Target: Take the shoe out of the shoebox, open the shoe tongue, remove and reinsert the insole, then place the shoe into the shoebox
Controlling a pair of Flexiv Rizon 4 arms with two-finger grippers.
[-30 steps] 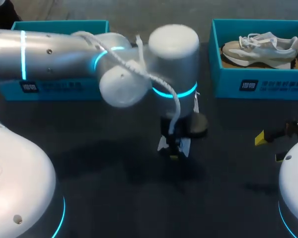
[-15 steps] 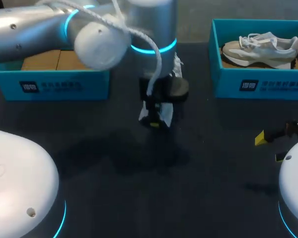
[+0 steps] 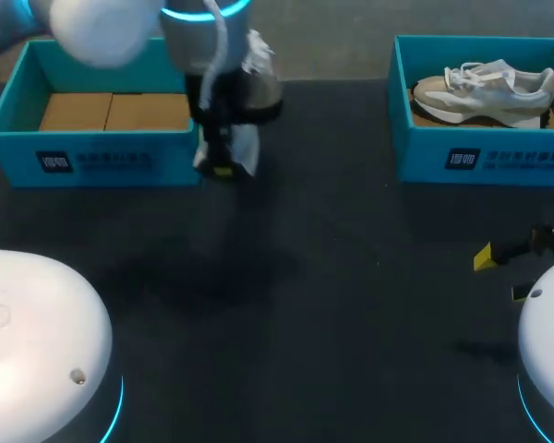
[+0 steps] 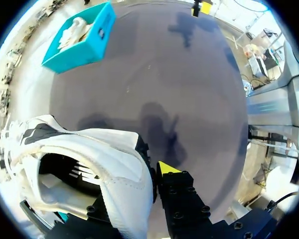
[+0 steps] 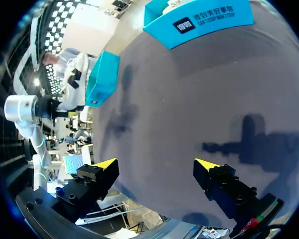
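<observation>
Dark table [image 3: 332, 314] carries two teal boxes: left shoebox [image 3: 92, 161] with its brown cardboard floor showing, and right shoebox [image 3: 480, 157] with a second shoe [image 3: 485, 88] lying inside. Left gripper [image 3: 223, 168] holds the white shoe [image 3: 246, 148] above the table just beside the left shoebox's right end, outside it. One yellow fingertip [image 4: 167, 168] presses the shoe's side and the other is hidden behind it, so the clamp is probably two-sided. Right gripper [image 5: 154, 167] hangs near the table's right edge, fingers spread wide apart.
</observation>
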